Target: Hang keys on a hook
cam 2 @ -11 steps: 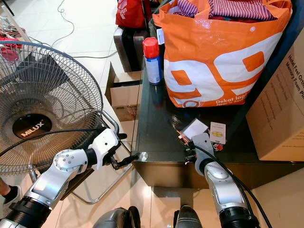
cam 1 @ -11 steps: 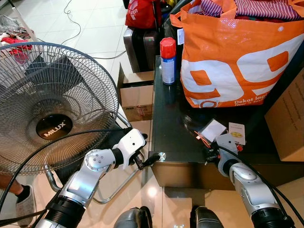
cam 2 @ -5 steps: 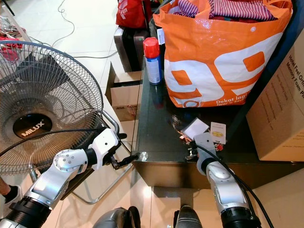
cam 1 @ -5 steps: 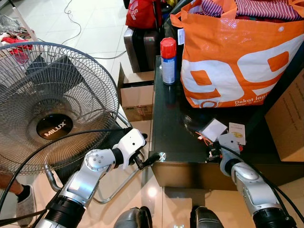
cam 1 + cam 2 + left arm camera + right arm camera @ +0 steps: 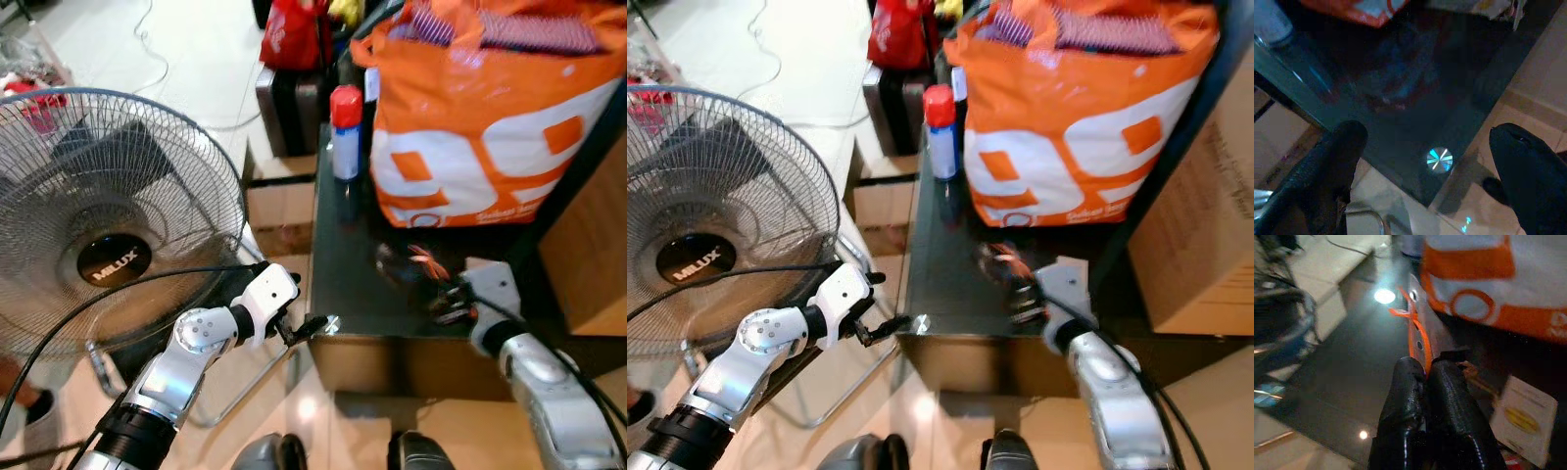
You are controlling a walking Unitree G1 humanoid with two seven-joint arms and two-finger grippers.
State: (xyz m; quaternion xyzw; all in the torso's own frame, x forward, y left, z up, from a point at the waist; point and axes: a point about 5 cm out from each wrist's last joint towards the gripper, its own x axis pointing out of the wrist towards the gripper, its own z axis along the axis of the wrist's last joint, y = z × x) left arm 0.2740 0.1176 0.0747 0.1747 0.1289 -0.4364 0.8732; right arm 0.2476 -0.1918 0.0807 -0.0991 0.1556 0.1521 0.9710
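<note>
Orange cord caught: the right pincer (image 5: 1425,377) is clamped tight on the keys' thin orange plastic loop (image 5: 1418,335), above the dark glass bench (image 5: 358,255), orange shopping bag (image 5: 470,127) at twelve o'clock. Light, floppy, swings. Left pincer (image 5: 1425,161) gapes empty.

Setting: lived-in home, cluttered room or storage corner. Evidence:
- Pale glossy tiled floor (image 5: 186,69) with a loose cable trailing across it.
- Standing fan (image 5: 113,220) marked MILUX at floor level, beside a low dark glass tabletop (image 5: 358,264).
- On the tabletop: large orange shopping bag (image 5: 485,127) stuffed with striped fabric, and a spray can (image 5: 345,132) with red cap.
- Cardboard boxes (image 5: 279,201) stacked under and beside the furniture; another box (image 5: 588,250) at right.
- Dark suitcase (image 5: 289,108) and red bag (image 5: 294,34) on the floor behind.

Household goods, no work equipment.
</note>
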